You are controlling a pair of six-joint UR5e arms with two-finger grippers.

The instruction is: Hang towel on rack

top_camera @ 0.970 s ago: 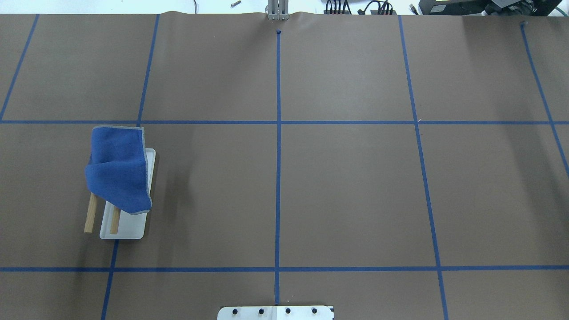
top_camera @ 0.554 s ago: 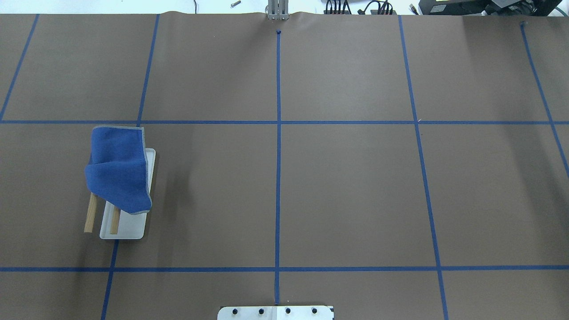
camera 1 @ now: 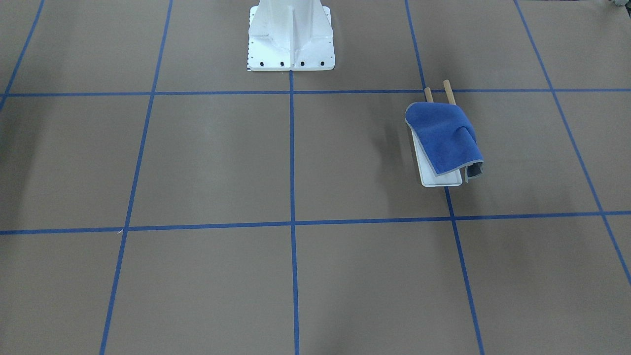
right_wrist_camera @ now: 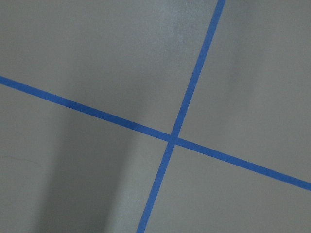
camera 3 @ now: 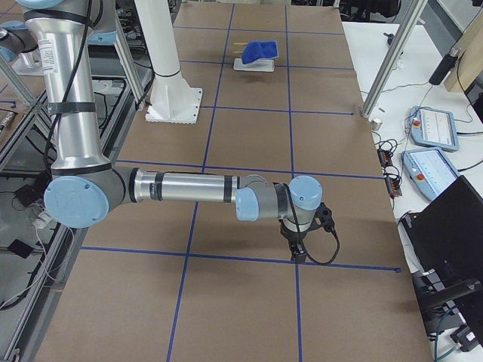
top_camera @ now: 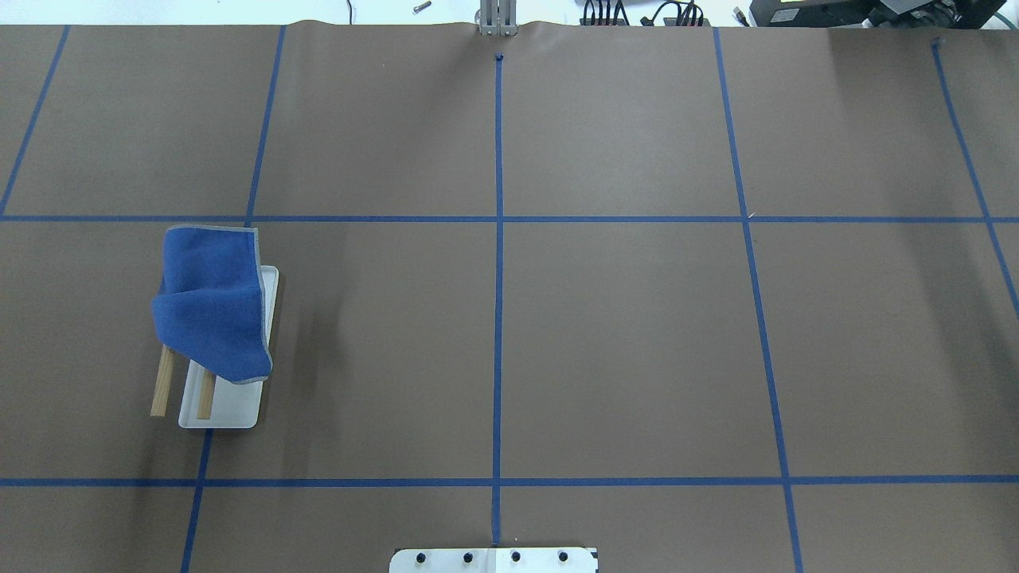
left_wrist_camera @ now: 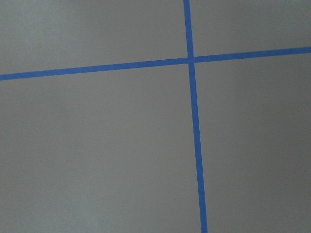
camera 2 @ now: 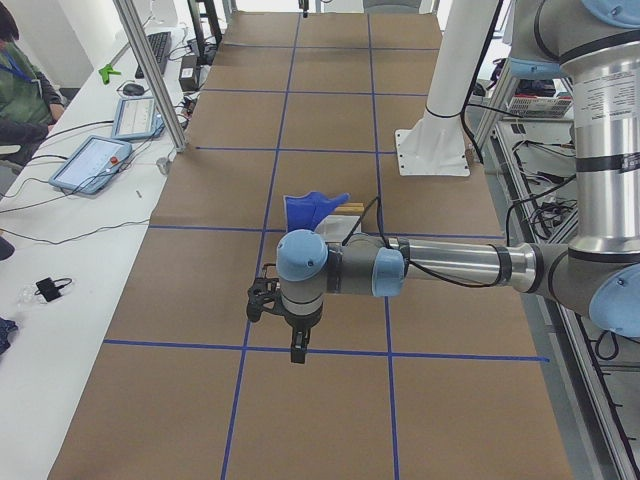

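I see the blue towel [top_camera: 211,306] draped, rumpled, over both wooden dowels [top_camera: 162,391] of the white-based rack [top_camera: 235,404], left-centre of overhead frame; the dowel ends poke out below.

Brown-papered table [top_camera: 621,334], blue tape grid [top_camera: 498,278], rack [top_camera: 235,402] on its left part, white pedestal [camera 1: 291,39] bolted down

Towel [top_camera: 211,306] hides the rack's [top_camera: 232,407] upright bracket and most of both dowels [top_camera: 163,391]; only the near dowel ends stick out. Left gripper [camera 2: 297,352] and right gripper [camera 3: 299,255] show in side views only, and the fingers are too small to judge the gap. Pedestal [top_camera: 493,560] is cut by the overhead's bottom edge and the front view's top edge. Person [camera 2: 20,80] is cropped at the exterior left frame edge.
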